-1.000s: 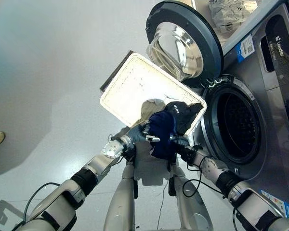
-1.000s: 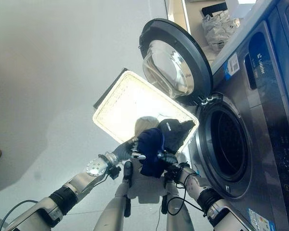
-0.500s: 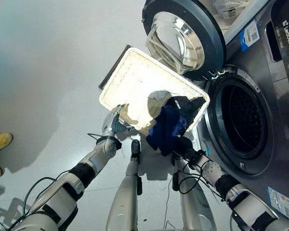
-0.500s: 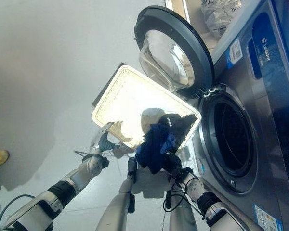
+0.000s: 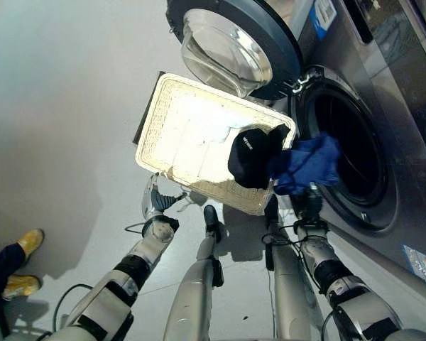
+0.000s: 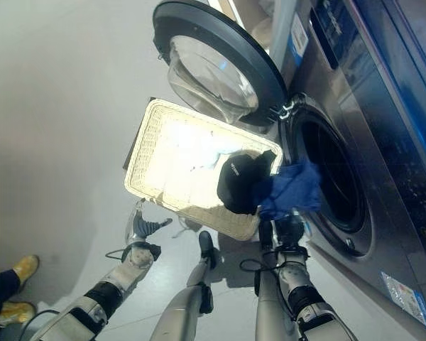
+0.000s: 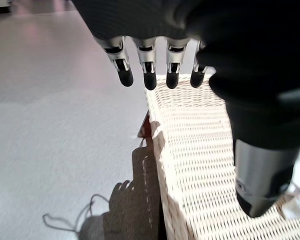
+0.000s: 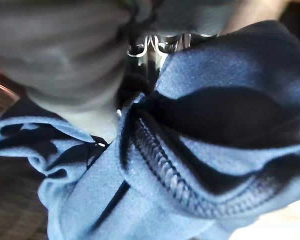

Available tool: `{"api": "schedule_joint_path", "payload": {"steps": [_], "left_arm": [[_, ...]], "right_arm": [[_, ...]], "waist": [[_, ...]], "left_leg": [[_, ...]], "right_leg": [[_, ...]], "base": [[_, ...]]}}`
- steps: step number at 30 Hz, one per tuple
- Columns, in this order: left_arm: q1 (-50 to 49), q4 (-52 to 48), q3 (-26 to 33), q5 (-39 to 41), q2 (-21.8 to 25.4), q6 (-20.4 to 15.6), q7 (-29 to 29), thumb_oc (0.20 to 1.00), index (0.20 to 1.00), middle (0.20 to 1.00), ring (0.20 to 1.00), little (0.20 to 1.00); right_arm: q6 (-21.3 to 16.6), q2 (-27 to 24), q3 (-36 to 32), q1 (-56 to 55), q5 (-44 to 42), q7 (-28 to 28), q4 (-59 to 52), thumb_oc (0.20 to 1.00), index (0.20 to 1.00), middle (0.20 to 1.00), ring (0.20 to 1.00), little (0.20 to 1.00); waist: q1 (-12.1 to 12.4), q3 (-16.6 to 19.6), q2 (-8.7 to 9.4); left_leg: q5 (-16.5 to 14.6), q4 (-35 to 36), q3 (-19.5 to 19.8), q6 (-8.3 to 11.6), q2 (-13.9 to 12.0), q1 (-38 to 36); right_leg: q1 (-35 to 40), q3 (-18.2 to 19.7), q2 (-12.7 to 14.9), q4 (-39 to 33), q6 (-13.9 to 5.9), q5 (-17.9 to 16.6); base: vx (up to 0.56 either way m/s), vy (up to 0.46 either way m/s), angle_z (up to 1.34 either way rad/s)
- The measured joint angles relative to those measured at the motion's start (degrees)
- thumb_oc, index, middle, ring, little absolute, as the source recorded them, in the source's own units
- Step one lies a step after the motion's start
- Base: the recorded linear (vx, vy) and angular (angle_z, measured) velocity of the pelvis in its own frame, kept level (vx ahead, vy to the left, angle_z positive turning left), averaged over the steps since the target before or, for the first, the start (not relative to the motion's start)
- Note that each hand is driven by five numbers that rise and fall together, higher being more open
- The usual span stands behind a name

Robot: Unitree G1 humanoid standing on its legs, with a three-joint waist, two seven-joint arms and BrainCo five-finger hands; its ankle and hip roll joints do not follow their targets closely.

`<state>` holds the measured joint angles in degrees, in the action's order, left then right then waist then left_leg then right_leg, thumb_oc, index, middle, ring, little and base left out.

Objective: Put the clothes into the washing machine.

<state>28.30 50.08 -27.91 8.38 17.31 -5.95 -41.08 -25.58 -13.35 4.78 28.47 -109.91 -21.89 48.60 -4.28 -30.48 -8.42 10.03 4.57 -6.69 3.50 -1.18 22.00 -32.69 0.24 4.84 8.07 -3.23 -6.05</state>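
One blue garment (image 5: 307, 162) is bunched in my right hand (image 5: 309, 202) at the washing machine (image 5: 383, 142) drum mouth, not yet inside. I see a black garment (image 5: 247, 158) left in the wicker basket (image 5: 172, 117). My left hand (image 7: 157, 65) hangs slack-fingered by the rim.

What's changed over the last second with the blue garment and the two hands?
The right hand has carried the blue garment out of the basket to the washer's open drum mouth, still gripping it. The left hand let go of the garment and now hangs open beside the basket. The black garment stays in the basket, and the washer door stays open.
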Motion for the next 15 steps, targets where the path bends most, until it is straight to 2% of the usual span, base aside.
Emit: {"api": "schedule_joint_path", "payload": {"steps": [2,5,6,9,11,12,13,14,15], "left_arm": [[0.1,0.9,0.4,1.4,0.1,-1.7,-0.1,1.000,1.000,1.000,1.000,1.000],[0.2,0.7,0.8,1.9,0.0,-3.3,-0.1,1.000,1.000,1.000,1.000,1.000],[0.2,0.7,0.8,1.9,0.0,-3.3,-0.1,1.000,1.000,1.000,1.000,1.000],[0.3,-0.4,0.6,1.9,0.2,-4.7,0.3,1.000,1.000,1.000,1.000,1.000],[0.2,-4.6,0.0,1.9,1.3,-5.1,0.7,1.000,1.000,1.000,1.000,1.000],[0.2,-6.6,-0.3,1.9,2.1,-5.2,0.8,1.000,1.000,1.000,1.000,1.000],[0.2,-6.6,-0.3,1.9,2.1,-5.2,0.8,1.000,1.000,1.000,1.000,1.000],[0.2,-8.4,-0.7,1.9,3.2,-5.0,1.3,1.000,1.000,1.000,1.000,1.000],[0.2,-8.7,-0.8,2.0,3.4,-4.8,1.5,1.000,1.000,1.000,1.000,1.000]], "right_arm": [[-3.6,-1.1,-3.4,2.2,-1.8,2.7,-0.8,0.200,0.200,0.200,0.200,0.200],[-4.9,-2.1,-4.4,6.3,-1.3,9.5,-1.8,0.200,0.200,0.200,0.200,0.200],[-4.9,-2.1,-4.4,6.3,-1.3,9.5,-1.8,0.200,0.200,0.200,0.200,0.200],[-7.5,-6.0,-9.7,13.7,0.4,20.2,-1.6,0.200,0.200,0.200,0.200,0.200],[-8.8,-10.2,-12.9,17.5,1.2,26.6,-0.5,0.200,0.200,0.200,0.200,0.200],[-10.9,-12.2,-13.5,19.4,2.6,28.7,-0.2,0.213,0.213,0.213,0.213,0.213],[-10.9,-12.2,-13.5,19.4,2.6,28.7,-0.2,0.213,0.213,0.213,0.213,0.213],[-15.0,-12.4,-13.6,19.7,4.7,31.1,0.0,0.501,0.501,0.501,0.501,0.501],[-17.1,-12.7,-13.8,19.8,4.8,32.5,-0.4,1.000,1.000,1.000,1.000,1.000]], "waist": [[-1.1,0.0,-0.02],[-1.1,0.1,-0.23],[-1.1,0.1,-0.23],[-0.2,0.6,-0.96],[1.6,0.8,-1.17],[2.5,0.8,-1.17],[2.5,0.8,-1.17],[2.9,0.7,-1.14],[3.2,0.7,-1.13]], "left_leg": [[0.0,0.0,-1.0,0.01,0.1,0.4],[-0.1,-0.1,-1.3,0.15,0.3,0.7],[-0.1,-0.1,-1.3,0.15,0.3,0.7],[-0.2,-1.6,-1.2,0.27,0.4,3.3],[-0.4,-3.0,-1.1,0.35,0.6,5.9],[-0.4,-3.2,-1.1,0.38,0.6,7.1],[-0.4,-3.2,-1.1,0.38,0.6,7.1],[-0.3,-3.2,-0.9,0.21,0.6,8.4],[-0.3,-3.2,-0.9,0.19,0.8,8.8]], "right_leg": [[-1.0,0.7,0.0,0.5,-0.07,-0.1],[-2.3,1.0,0.1,1.7,0.01,-0.1],[-2.3,1.0,0.1,1.7,0.01,-0.1],[-4.8,1.0,0.5,3.1,0.04,-0.1],[-7.2,0.9,0.7,4.2,0.15,0.0],[-8.3,0.8,0.7,4.2,0.21,-0.2],[-8.3,0.8,0.7,4.2,0.21,-0.2],[-9.5,0.6,0.7,4.2,0.24,-0.4],[-9.8,0.6,0.9,4.2,0.18,-0.5]], "base": [[0.07,-0.026,-0.14],[0.04,-0.028,-0.13],[0.01,-0.034,0.00],[0.03,-0.141,0.05],[0.01,-0.148,0.06],[0.02,-0.088,0.06],[0.00,-0.081,0.06],[0.01,-0.147,0.06],[0.01,-0.172,0.06]]}}
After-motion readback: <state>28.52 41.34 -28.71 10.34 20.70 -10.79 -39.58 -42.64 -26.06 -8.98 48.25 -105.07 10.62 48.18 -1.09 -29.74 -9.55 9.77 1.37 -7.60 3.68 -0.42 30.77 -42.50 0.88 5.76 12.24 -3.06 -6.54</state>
